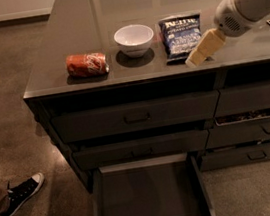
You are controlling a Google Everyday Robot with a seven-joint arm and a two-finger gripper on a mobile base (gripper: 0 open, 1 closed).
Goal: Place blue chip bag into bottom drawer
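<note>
Shoes (21, 193): a pair of black-and-white sneakers on the floor (2, 99) at the near left, well apart from the drawers.
Bottom drawer (95, 207): pulled out toward the camera, top open, with its dark floor in full view. Open floor lies on both sides of it.
Upper drawers (136, 116): two handled fronts above it are pushed in.
Neighbouring stack (255, 115): the middle drawer is slightly ajar, its contents too small to tell.
Countertop (86, 16): its front edge runs straight above the drawers, and the far half is a broad glossy surface.
Soda can (86, 65): lies on its side near the front edge, at the left.
Bowl (134, 39): white and upright, between the can and the bag. Its pale inside and outer side show.
Blue chip bag (181, 35): lies flat on the countertop just right of the bowl, label up.
Gripper (194, 59): cream-coloured and angled down-left from the white arm (246, 5). Its tip is at the bag's near right corner, close to the front edge. Whether it touches the bag is unclear.
Grip state: cannot tell.
</note>
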